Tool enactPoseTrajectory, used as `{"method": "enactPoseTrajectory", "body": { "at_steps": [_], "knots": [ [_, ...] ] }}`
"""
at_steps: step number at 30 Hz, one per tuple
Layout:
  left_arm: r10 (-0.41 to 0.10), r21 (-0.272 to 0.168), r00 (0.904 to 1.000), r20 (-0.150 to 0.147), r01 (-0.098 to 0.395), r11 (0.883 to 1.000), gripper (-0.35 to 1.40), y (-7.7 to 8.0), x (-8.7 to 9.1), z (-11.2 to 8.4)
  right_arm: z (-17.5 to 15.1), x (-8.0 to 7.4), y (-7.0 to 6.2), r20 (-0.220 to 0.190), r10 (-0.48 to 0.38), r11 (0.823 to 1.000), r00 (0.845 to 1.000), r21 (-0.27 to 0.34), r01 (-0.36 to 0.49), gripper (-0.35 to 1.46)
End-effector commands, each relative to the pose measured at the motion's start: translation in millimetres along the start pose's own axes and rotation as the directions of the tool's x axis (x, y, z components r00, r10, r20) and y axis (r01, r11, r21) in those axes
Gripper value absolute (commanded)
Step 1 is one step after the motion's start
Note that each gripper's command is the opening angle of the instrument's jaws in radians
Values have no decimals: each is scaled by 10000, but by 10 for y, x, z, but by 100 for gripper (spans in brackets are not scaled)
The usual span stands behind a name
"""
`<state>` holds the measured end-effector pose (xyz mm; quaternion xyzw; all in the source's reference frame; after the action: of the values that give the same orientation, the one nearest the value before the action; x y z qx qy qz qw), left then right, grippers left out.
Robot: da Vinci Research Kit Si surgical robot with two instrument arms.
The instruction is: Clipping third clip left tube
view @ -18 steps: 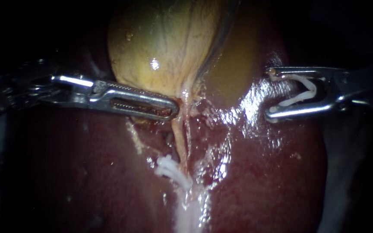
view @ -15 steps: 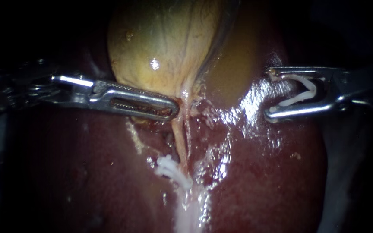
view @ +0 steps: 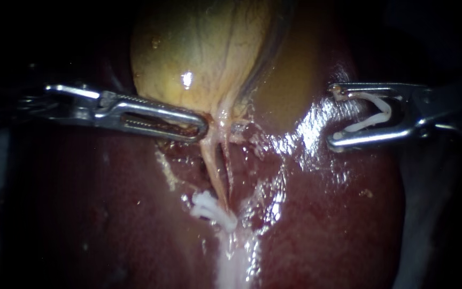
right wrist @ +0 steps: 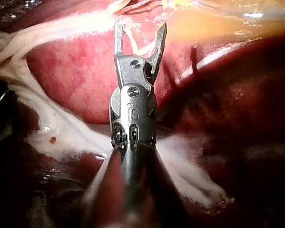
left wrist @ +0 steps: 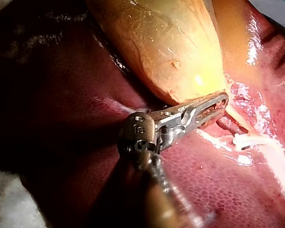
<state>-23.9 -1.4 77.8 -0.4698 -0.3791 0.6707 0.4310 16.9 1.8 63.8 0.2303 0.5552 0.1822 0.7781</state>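
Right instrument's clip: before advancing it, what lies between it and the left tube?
Endoscope view: glistening liver, then the thin right tube just beside the left tube; no instrument.

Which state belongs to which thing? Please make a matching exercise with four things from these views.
Things:
1 yellow-tan rounded gallbladder
2 left steel instrument
3 right steel instrument
4 white plastic clips

States:
A holds an open white V-shaped clip, apart from the thin pale tube
B sit low on that tube
C grips the gallbladder's narrow end
D lies on the dark red liver

Pairs: 1-D, 2-C, 3-A, 4-B.
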Motion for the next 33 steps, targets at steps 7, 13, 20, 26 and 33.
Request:
{"method": "enactPoseTrajectory", "body": {
  "at_steps": [7, 13, 20, 26, 33],
  "knots": [
    [119, 84, 9999, -112, -118, 9999, -35, 21, 8, -27, 0, 0, 0, 1, -2, 10000, 10000, 3, 2, 49],
    [155, 94, 9998, -124, -154, 9998, -35, 27, 8, -34, 0, 0, -1, 1, -4, 10000, 10000, 2, 4, 49],
    [155, 93, 9998, -123, -154, 9998, -35, 27, 8, -35, 3, -1, -1, 1, -12, 10000, 10000, -8, 12, 49],
    [154, 95, 9998, -125, -153, 9998, -35, 26, 8, -35, 26, -11, -10, -26, -112, 9998, 9999, 174, 112, 49],
    [154, 97, 9998, -127, -152, 9998, -35, 26, 8, -35, 58, -23, -22, -25, -258, 9989, 9997, 382, 259, 49]
  ]
}}
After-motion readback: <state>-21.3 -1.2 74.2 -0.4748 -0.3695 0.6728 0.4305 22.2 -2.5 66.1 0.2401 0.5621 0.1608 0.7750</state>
